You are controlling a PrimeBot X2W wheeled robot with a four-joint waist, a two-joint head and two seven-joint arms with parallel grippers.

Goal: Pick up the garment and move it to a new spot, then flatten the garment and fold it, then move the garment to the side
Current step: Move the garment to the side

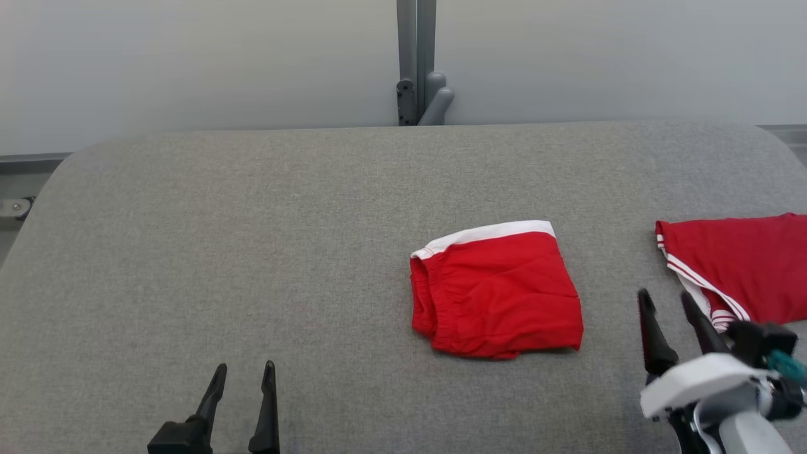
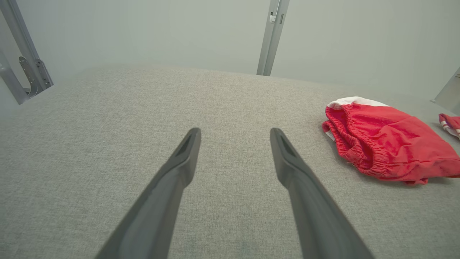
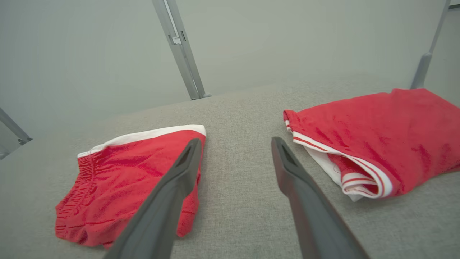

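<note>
Now, folded red shorts (image 1: 498, 293), left claw (image 1: 246, 366) far off — right claw (image 1: 664, 295) nearer, both spread, empty.

Left gripper (image 1: 246, 364) first: two long dark fingers (image 2: 179, 169), slim and tapering to blunt tips, rising from a blocky black base (image 1: 179, 436). Up close they're matte grey, each with a shallow slot sunk just behind the tip. Right gripper (image 1: 663, 293): the same dark pair, set in a smooth white shell (image 1: 700, 378). A black block (image 1: 760, 340) beside it carries a teal fitting (image 1: 788, 366), and there's a pale grey forearm (image 1: 747, 435) below.
</note>
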